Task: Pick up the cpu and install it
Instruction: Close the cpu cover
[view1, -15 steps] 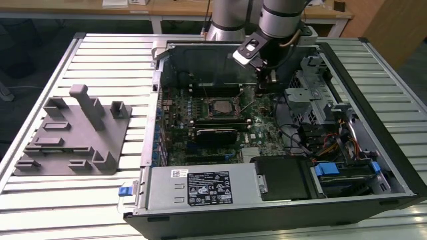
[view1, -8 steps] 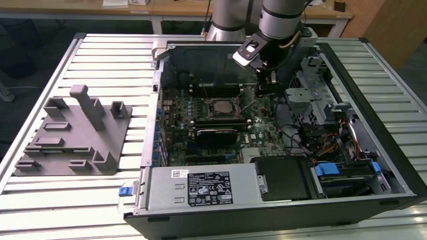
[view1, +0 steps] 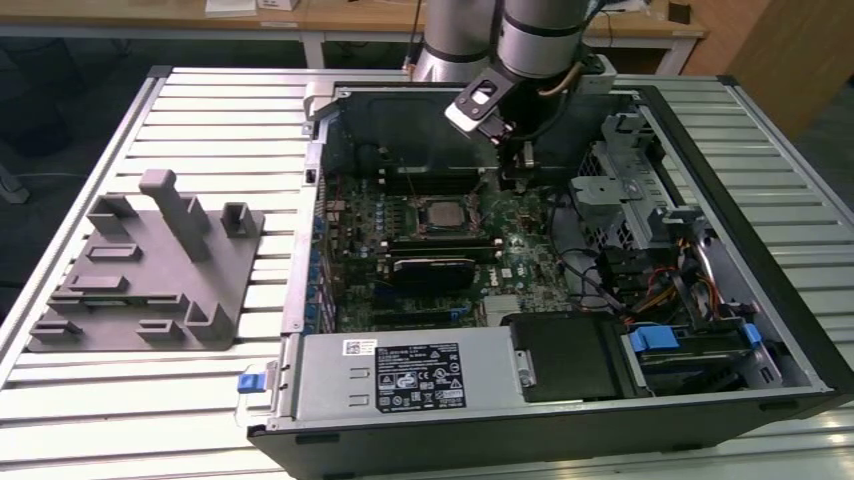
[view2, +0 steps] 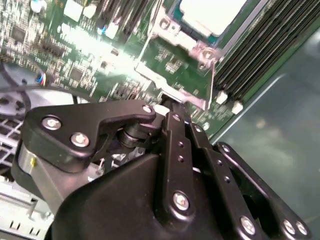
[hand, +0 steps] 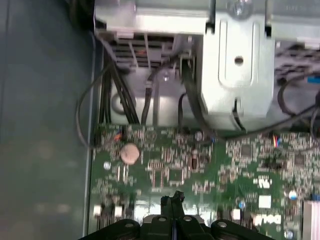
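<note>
The fingers (hand: 167, 207) are clenched tip to tip, and no part can be seen between them. In both wrist views the gripper (hand: 172, 202) points down at the green circuit board (hand: 200, 165), close above it. In the second wrist view its tip (view2: 172, 107) hangs just beside the corner of the socket (view2: 165, 30), near the bright metal latch work there; whether it touches that metal, I cannot tell.

The cpu (view2: 210, 12) is not in the gripper. It lies flat inside the socket with its silvery top up and the metal frame around it. In the exterior view the gripper (view1: 515, 165) stands a little off the socket (view1: 415, 215), toward that view's right, and the cpu (view1: 441, 213) shows as the pale square in the socket's middle.

Going by its look, the cpu is light, thin and stiff, with a smooth metal top that fingers would slip on. Its underside and the socket's contacts are likely delicate, so a tilt or a scrape could do harm. The safest hold is probably on two opposite edges of the rim, kept level.

Farther from the socket are the rows of memory slots (view2: 260, 45), then the walls of the computer case (view1: 787, 300). Well away from the socket, outside the case, a grey fixture (view1: 147, 270) sits on the table (view1: 200, 400).
</note>
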